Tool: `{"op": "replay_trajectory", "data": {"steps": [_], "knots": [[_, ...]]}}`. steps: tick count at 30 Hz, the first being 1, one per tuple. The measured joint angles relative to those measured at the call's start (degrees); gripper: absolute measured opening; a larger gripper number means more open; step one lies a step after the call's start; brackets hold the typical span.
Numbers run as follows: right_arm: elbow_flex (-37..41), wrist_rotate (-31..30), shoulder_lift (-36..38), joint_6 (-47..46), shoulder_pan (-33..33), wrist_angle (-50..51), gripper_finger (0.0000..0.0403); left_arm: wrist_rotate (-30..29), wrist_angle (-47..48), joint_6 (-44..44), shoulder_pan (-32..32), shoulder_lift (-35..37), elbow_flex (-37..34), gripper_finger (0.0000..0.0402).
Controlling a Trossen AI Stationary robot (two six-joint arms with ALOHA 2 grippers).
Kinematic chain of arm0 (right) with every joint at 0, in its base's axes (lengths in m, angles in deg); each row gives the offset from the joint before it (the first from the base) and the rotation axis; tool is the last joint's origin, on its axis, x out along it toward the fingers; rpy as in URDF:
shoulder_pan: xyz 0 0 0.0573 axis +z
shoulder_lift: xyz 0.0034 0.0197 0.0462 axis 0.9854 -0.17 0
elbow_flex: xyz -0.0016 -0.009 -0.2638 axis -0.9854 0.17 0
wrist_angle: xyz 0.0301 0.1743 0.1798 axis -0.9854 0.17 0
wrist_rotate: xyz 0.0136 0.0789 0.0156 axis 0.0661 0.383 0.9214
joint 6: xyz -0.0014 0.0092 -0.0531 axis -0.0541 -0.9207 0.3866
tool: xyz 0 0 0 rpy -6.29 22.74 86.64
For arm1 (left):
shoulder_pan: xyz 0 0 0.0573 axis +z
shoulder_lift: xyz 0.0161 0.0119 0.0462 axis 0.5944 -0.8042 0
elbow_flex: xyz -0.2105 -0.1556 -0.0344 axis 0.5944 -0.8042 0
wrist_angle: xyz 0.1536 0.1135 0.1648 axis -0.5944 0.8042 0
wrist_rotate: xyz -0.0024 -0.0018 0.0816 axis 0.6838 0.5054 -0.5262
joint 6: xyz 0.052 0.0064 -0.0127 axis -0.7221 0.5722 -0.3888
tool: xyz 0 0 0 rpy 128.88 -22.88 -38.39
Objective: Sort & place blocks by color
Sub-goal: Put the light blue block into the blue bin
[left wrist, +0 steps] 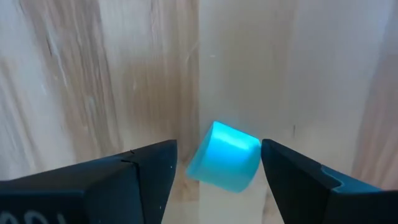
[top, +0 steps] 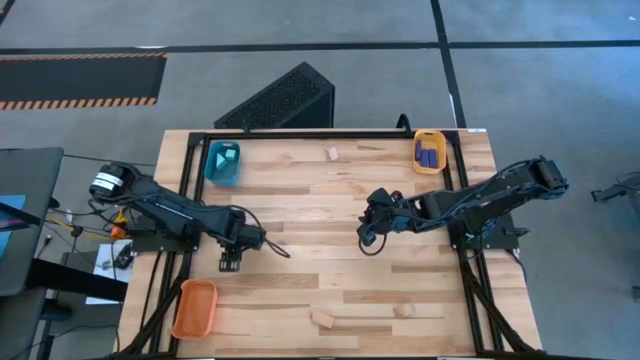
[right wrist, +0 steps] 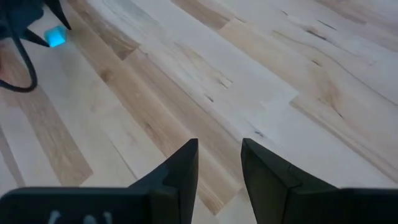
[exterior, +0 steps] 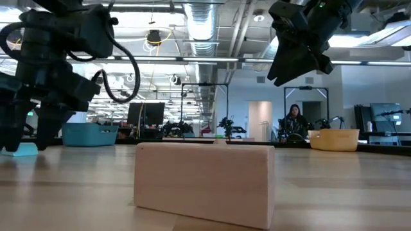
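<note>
Two arms are hovering over the table (top: pixel 300 215) in the high view, the cyan block hidden under the left gripper (top: pixel 231 263). Low view is showing a tan block (exterior: pixel 204 181) up close. Left wrist view is showing fingers wide, straddling the cyan block (left wrist: pixel 224 156) untouched; skewed, it could twist on closing. Right gripper (right wrist: pixel 219 163) is hanging part-open, empty.
</note>
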Motion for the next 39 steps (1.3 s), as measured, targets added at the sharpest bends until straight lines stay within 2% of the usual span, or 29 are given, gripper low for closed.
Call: {"op": "replay_trajectory", "data": {"steps": [11, 17, 20, 22, 24, 26, 29, 33, 39], "knots": [[0.0, 2.37, 0.0, -1.55, 1.15, -0.05, 0.0142, -0.09, -0.3, -2.32, 0.21, -6.37, 0.66, 0.0215], [-0.02, 3.23, 0.0, -5.2, 1.25, -0.65, 0.0143, -0.75, -0.62, -3.92, 2.57, -7.2, 3.19, 0.0152], [-0.02, 3.22, 0.0, -7.34, 1.3, -0.88, 0.014, -0.29, -2.63, -4.8, 5.55, -7.2, 3.84, 0.0111], [-0.02, 3.21, 0.0, -7.91, 1.66, -1.1, 0.0137, -1.18, -10.62, -5.06, 8.06, -7.11, 3.95, 0.0096], [-0.02, 3.21, 0.0, -8.19, 2.21, -2.07, 0.0135, -3.03, -16.5, -5.23, 11.02, -7.67, 4.57, 0.0096], [-0.03, 3.16, -0.06, -8.4, 2.89, -2.73, 0.0133, -2.56, -16.28, -4.3, 13.56, -7.13, 4.05, 0.0096], [-0.02, 3.1, -0.33, -10.05, 3.98, -2.76, 0.0133, -1.01, -22.56, -2.88, 16.77, -7.51, 4.81, 0.0096], [0.02, 3.1, -1.94, -13.01, 6.03, -2.43, 0.0132, -1.77, -26.92, -3.04, 20.15, -7.4, 6.95, 0.0104], [0.0, 3.73, -6.14, -19.28, 9.25, -3.78, 0.0133, -2.86, -24.02, -4.97, 28.18, -7.37, 15.25, 0.0103]]}}
